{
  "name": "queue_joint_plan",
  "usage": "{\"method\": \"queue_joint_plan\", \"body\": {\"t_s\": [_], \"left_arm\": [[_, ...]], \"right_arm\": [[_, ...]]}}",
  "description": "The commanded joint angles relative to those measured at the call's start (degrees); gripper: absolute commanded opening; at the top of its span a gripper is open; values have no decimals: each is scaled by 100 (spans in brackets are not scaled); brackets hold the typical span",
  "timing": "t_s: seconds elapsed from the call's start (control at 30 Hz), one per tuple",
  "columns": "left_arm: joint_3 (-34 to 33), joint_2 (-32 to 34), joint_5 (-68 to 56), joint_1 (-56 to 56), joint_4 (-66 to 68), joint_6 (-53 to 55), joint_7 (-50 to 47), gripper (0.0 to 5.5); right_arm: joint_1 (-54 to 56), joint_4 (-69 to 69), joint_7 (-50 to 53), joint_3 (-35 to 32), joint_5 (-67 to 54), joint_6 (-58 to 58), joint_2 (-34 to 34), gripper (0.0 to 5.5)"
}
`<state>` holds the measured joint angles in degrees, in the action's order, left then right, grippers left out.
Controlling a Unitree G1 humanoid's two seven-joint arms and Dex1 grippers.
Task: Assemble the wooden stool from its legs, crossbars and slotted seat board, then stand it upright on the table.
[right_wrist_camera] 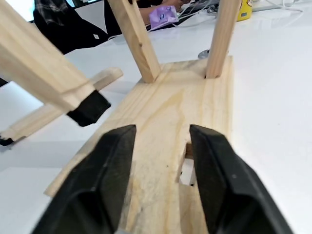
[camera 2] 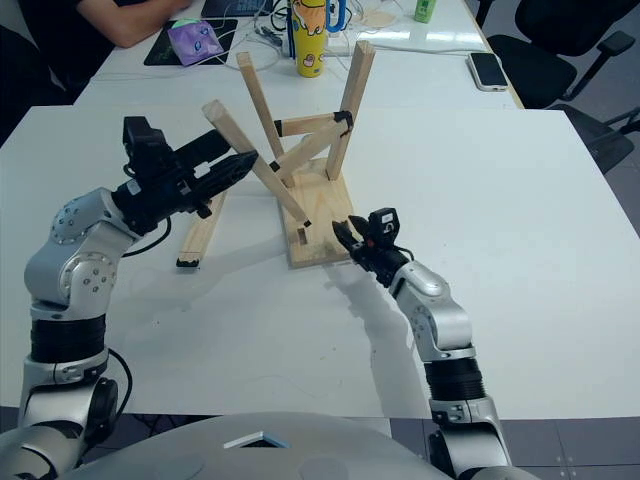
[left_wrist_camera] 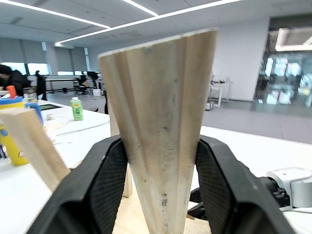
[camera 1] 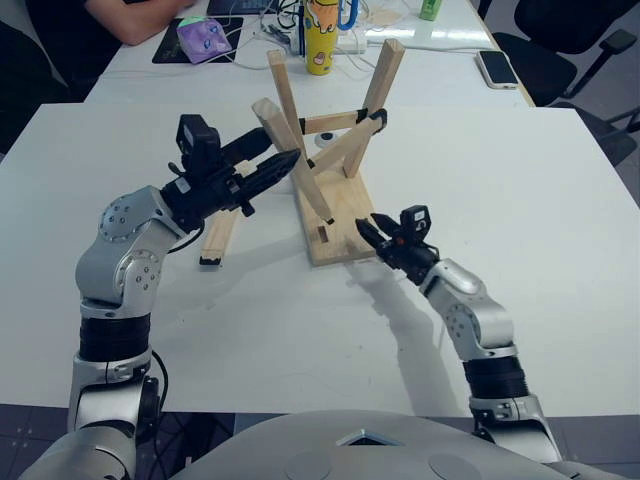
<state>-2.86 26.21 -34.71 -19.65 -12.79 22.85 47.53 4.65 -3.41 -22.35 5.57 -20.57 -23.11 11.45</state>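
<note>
White table (camera 1: 520, 200) was occupied centrally by the slotted seat board (camera 1: 350, 210), laid flat, two legs (camera 1: 380, 90) planted. A slanted leg (camera 1: 312, 190) was clamped by the left gripper (camera 1: 293, 160); the right gripper (camera 1: 368, 226) was held spread at the board's near end.

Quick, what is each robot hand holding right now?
Left gripper: shut on a leg.
Right gripper: open, by the seat board.
</note>
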Motion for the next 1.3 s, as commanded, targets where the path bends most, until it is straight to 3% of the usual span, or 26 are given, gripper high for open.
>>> {"method": "queue_joint_plan", "body": {"t_s": [0.03,0.33,0.8,1.0,1.3], "left_arm": [[82,121,85,-137,245,-31,254,206],[175,275,309,85,755,-132,693,206],[1031,919,1143,-17,963,-973,1693,206],[1189,908,1390,70,1204,-1411,1640,206],[1476,801,1514,-295,2217,-1146,1466,206]], "right_arm": [[-52,56,244,300,430,-25,-147,123],[13,177,-43,525,493,-383,-159,0],[-17,500,37,479,638,-822,-89,0],[-117,574,30,697,888,-757,25,0],[-170,664,51,820,1145,-755,61,0]]}}
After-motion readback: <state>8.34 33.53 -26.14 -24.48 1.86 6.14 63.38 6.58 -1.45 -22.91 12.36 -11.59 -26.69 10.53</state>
